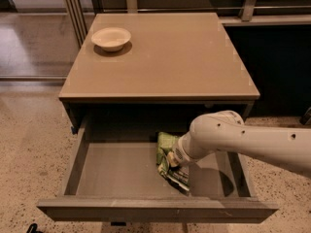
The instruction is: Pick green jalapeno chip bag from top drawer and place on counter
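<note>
The top drawer [97,178] is pulled open below the counter [165,57]. The green jalapeno chip bag [166,146] lies in the drawer's middle-right part, its white label end pointing to the drawer front. My white arm reaches in from the right, and my gripper [173,160] is down on the bag, right at its middle. The arm's wrist hides most of the gripper and part of the bag.
A white bowl [111,38] stands on the counter's far left corner. The speckled floor [29,144] lies to the left. A dark cabinet and a rail stand behind and to the right of the table.
</note>
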Tool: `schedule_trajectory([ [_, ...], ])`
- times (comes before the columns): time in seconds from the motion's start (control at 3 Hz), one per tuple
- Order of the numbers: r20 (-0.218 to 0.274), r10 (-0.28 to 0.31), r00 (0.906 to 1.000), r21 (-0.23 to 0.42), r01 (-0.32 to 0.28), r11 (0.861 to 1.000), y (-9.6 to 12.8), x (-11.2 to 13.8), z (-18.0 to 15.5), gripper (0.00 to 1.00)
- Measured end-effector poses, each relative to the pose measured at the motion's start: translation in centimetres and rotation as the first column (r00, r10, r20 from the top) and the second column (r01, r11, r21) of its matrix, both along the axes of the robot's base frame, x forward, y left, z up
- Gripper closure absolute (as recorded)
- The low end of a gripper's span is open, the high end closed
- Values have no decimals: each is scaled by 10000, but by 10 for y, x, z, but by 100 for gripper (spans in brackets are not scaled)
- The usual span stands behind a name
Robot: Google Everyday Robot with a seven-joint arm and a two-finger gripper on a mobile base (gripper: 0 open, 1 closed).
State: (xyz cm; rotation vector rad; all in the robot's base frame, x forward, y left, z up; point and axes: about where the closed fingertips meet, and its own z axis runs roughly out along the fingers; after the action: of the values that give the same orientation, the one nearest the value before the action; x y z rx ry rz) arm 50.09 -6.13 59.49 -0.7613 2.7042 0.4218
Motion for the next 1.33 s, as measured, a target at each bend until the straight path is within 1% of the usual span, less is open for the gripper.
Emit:
schedule_trajectory([
  [0.33,1,2,10000,1,-2,10000,0,0,3,100],
  [0.67,424,909,9950,347,-924,9951,8,-10,61,100],
  [1.0,1018,2147,9714,743,-2226,9721,23,-25,142,100],
  [1.33,1713,3268,9294,651,-3416,9376,36,-31,205,100],
])
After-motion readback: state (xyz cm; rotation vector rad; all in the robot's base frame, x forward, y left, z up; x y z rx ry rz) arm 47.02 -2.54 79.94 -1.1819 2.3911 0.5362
